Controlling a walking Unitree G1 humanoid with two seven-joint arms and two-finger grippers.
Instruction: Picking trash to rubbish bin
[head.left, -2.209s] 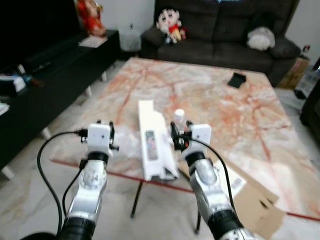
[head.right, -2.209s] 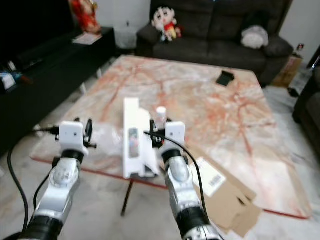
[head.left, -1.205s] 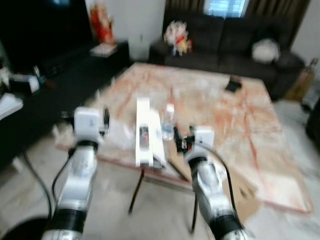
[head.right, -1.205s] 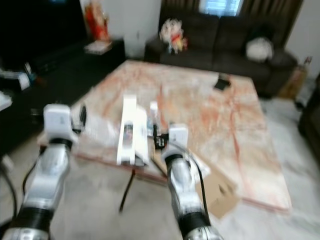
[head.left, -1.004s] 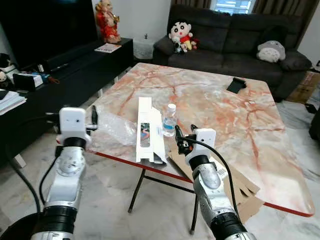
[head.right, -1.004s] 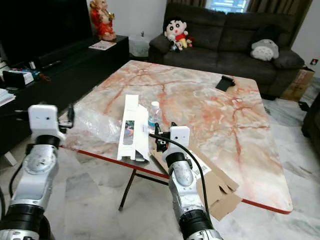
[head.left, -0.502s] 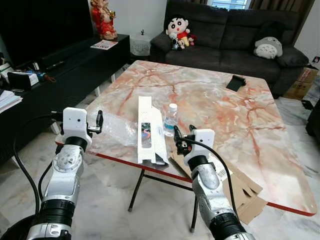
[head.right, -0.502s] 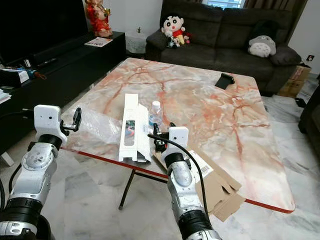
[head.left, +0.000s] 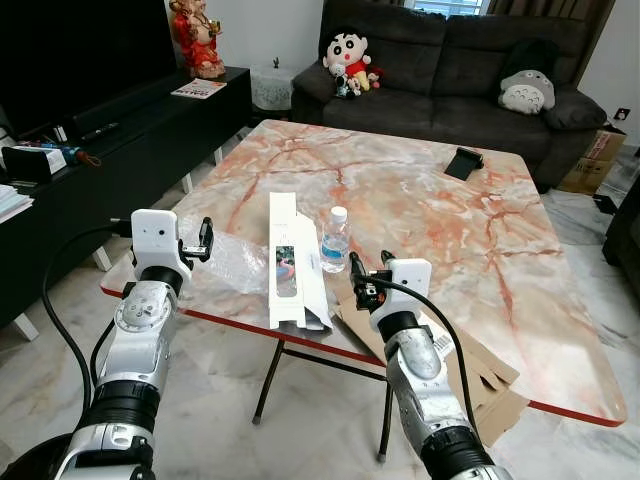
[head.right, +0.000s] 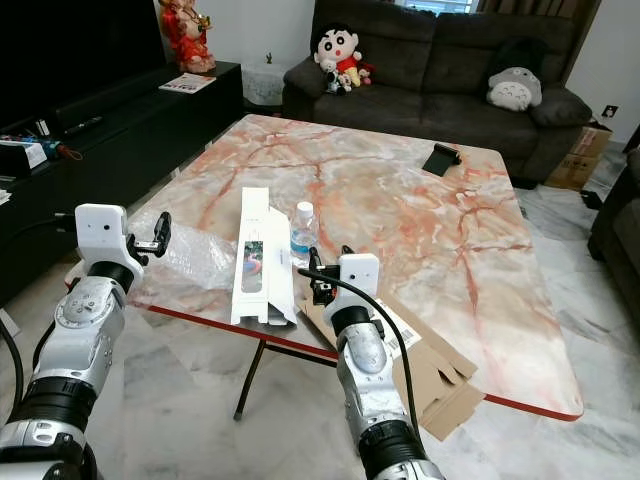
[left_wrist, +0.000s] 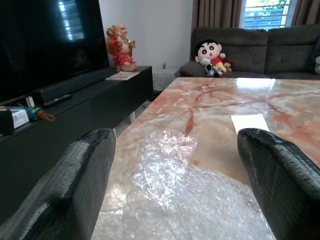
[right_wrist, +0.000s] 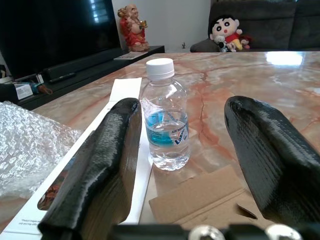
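On the marble table (head.left: 420, 205) lie a sheet of clear bubble wrap (head.left: 238, 265), a long white carton (head.left: 288, 262), a small water bottle (head.left: 335, 240) with a white cap, and flattened brown cardboard (head.left: 470, 362) hanging over the near edge. My left gripper (head.left: 205, 240) is open at the table's left corner, facing the bubble wrap (left_wrist: 185, 185) and holding nothing. Level with the near edge, my right gripper (head.left: 370, 270) is open and empty. It faces the bottle (right_wrist: 167, 122), which stands a short way beyond its fingers (right_wrist: 105, 165).
A black flat object (head.left: 465, 160) lies at the table's far side. A dark sofa (head.left: 450, 70) with soft toys stands behind it. A black TV cabinet (head.left: 120, 130) runs along the left. A cardboard box (head.left: 590, 160) sits on the floor at far right.
The camera has drawn back from the table and steadied. My left gripper has swung a little to the right, closer to the bubble wrap. The right gripper keeps its place before the bottle.
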